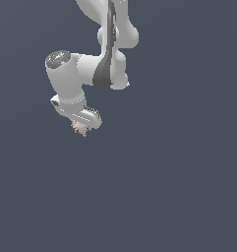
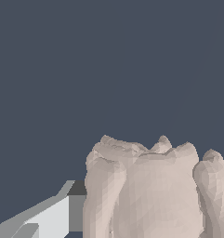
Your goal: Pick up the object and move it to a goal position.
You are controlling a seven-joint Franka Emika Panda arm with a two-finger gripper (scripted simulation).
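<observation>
Item: white Panda arm, smooth glossy casing built of rounded cylindrical segments, with a dark grey seam panel along the link near the top of the exterior view and a speckled dark cap with a small green dot on the end of one joint. It enters from the top edge of the exterior view and bends down toward that view's left. Item: gripper, a white blocky hand tilted at an angle, carried at the arm's lower end; its fingers are mostly hidden in the exterior view. In the wrist view one flat, angular finger shows, white and grey faceted with a dark pad face, lying directly against the side of the object; the opposite finger is out of frame. Item: the object, a pale pinkish-beige lump, matte, irregular, with jagged lobes. In the exterior view it is tiny and protrudes just below the gripper's tip. In the wrist view the same lump fills the lower part of the frame, showing vertical ridges, rounded knobs along its upper edge and fine faceted meshing. The gripper is clamped on the object. Surround: uniform flat slate-grey background; no worktop edge or corner is discernible in either view.
</observation>
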